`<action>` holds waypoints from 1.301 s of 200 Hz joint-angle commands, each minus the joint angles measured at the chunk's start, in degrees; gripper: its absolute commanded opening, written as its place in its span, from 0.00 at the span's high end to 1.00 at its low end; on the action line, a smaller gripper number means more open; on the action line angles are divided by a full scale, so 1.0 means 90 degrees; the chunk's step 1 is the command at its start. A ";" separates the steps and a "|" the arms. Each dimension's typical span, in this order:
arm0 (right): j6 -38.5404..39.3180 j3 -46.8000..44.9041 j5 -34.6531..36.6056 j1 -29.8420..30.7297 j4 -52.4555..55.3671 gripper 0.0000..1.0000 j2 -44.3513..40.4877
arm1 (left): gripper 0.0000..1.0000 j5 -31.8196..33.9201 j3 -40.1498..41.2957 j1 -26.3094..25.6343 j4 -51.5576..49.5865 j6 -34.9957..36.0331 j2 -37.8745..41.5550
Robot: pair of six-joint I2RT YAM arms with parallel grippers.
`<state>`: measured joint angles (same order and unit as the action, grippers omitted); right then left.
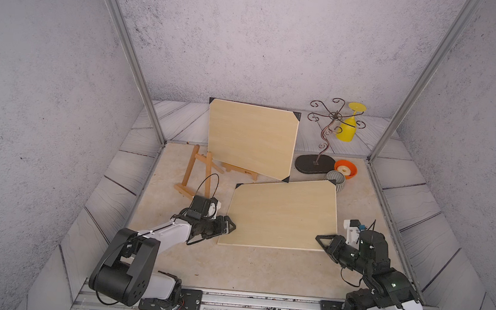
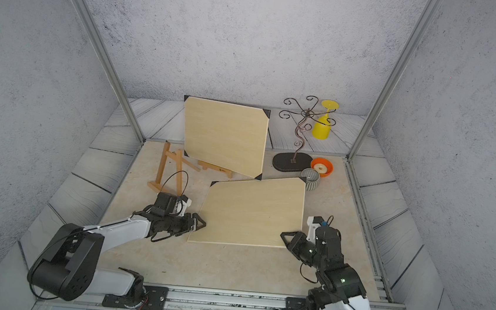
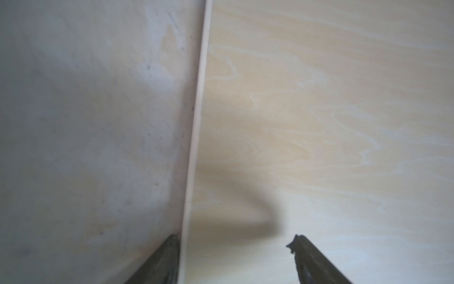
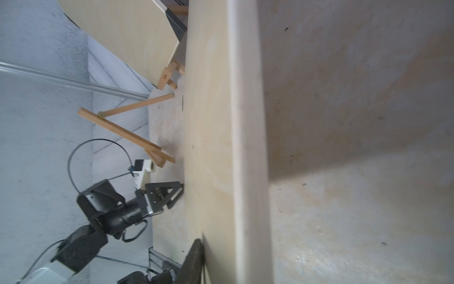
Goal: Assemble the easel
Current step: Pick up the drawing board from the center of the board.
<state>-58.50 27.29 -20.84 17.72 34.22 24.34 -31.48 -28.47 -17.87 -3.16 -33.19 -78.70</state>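
- Top views both showed the flat pale plywood board (image 1: 281, 214) tilted over the beige marbled table (image 1: 246, 266) between the arms, its right side raised. It was presumably meant for the small wooden A-frame easel (image 1: 193, 172), which stood empty at the table's far left.
- Left gripper (image 1: 230, 226) lay low at the board's left edge, jaws apart astride it.
- Right gripper (image 1: 325, 241) sat at the near-right corner, raised well above the table. Whether it was clamped could not be told.

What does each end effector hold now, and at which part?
Left end effector: nothing; its open jaws straddle the left edge of the tilted board. Right end effector: one finger touches its near right corner; a grip cannot be told.
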 commanded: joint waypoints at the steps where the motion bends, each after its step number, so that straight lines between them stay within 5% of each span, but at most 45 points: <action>1: -0.0397 -0.0110 0.0599 0.0015 0.0843 0.81 -0.0320 | 0.24 -0.0095 0.0405 -0.0153 -0.1346 -0.0107 -0.0244; 46: -0.0794 0.0239 0.1248 0.0014 0.2294 0.85 -0.0855 | 0.24 -0.0074 0.0380 -0.0165 -0.1396 -0.0126 -0.0162; 130: -0.0482 0.0609 0.0537 0.0011 0.1591 0.89 -0.0955 | 0.26 -0.0011 0.0293 -0.0163 -0.1610 -0.0209 0.0267; 181: -0.0050 0.1337 0.0696 0.0014 0.2140 1.00 -0.0885 | 0.26 0.0336 -0.0008 -0.0164 -0.2484 -0.0198 0.1415; 260: 0.1405 0.2617 0.0193 0.0013 0.2155 1.00 -0.0578 | 0.26 0.0355 -0.0565 -0.0166 -0.3207 -0.0453 0.3063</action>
<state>-56.49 46.28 -17.89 17.78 55.77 17.32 -28.27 -29.91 -18.94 -28.67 -37.17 -54.33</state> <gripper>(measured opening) 0.120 0.741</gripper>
